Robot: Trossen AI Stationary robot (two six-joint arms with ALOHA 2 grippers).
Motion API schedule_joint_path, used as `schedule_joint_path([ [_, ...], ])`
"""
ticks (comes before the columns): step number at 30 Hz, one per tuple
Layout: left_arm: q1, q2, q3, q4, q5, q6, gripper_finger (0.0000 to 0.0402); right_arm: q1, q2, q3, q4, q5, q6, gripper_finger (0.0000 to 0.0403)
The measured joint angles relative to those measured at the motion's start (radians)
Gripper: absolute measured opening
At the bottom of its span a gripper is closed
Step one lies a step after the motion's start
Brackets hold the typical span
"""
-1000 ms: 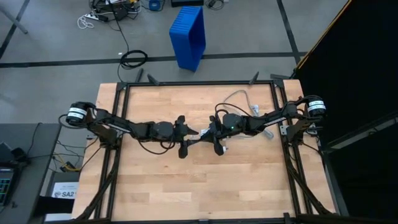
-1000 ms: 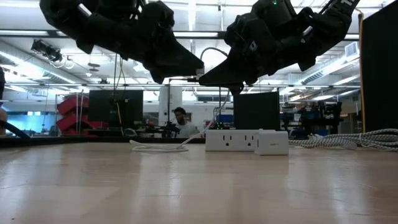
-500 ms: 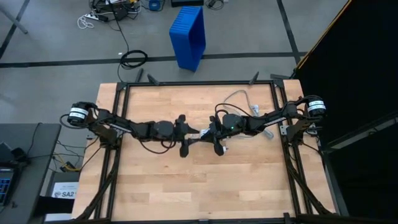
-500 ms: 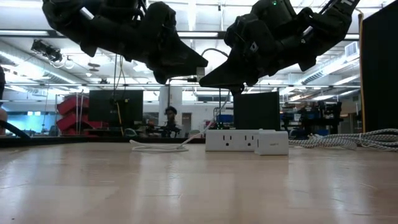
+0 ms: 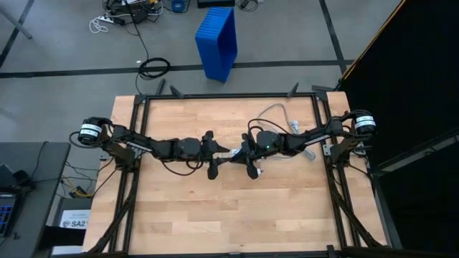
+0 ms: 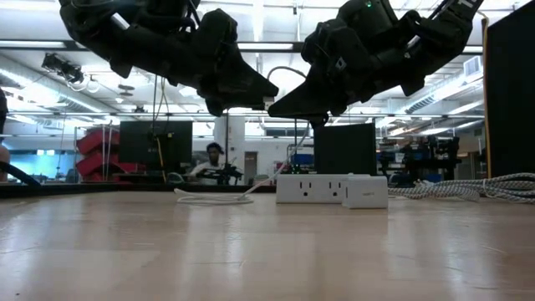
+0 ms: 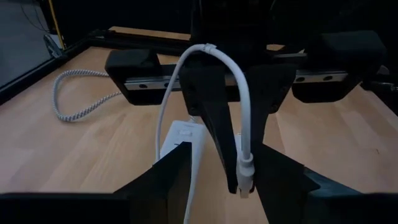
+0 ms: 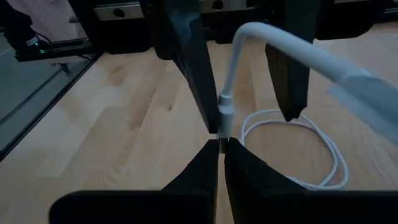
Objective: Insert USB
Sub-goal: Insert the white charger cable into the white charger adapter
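Observation:
The USB is a thin white cable. Its loose loops (image 8: 311,146) lie on the wood, and one plug end (image 8: 224,112) is held up in mid-air over the table's middle. My right gripper (image 8: 221,144) comes in from the table's right (image 5: 242,153) and is shut on that plug end. My left gripper (image 7: 224,152) faces it from the left (image 5: 215,154) and is open, one finger (image 8: 189,68) on each side of the raised cable (image 7: 245,112). Whether the nearer finger touches the plug, I cannot tell. My right gripper pinches the USB's plug end (image 8: 222,132) between its two fingertips, coming roughly level from the table's right. The plug is lifted clear of the table. From it the cable (image 8: 273,37) arches up and back over the gripper, then drops slack to the loops below.
A white power strip (image 6: 318,187) with a white block (image 6: 365,191) plugged in beside it sits under the right arm. Its thicker grey braided cord (image 6: 468,187) runs toward the table's far right. Black frame rails (image 5: 229,95) border the tabletop. Bare wood (image 5: 229,215) fills the near half.
My left gripper has edged a little toward the right gripper and the held plug, staying open. The right gripper and the cable have kept still.

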State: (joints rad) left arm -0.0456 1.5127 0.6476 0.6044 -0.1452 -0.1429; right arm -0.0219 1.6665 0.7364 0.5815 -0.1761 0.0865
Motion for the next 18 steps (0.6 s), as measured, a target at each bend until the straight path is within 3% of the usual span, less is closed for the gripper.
schedule_joint_path([
  [4,0.000,0.000,0.000,0.000,0.000,0.000,0.0105,0.000,0.000,0.000,0.000,0.001,0.000,0.0000],
  [11,0.000,0.000,0.000,0.000,0.058,0.009,0.0016,0.000,0.000,0.000,0.000,0.000,0.000,0.0000],
  [18,0.001,0.000,0.000,0.000,0.067,0.028,0.0008,0.000,0.000,0.000,0.005,0.001,0.000,0.0000],
])
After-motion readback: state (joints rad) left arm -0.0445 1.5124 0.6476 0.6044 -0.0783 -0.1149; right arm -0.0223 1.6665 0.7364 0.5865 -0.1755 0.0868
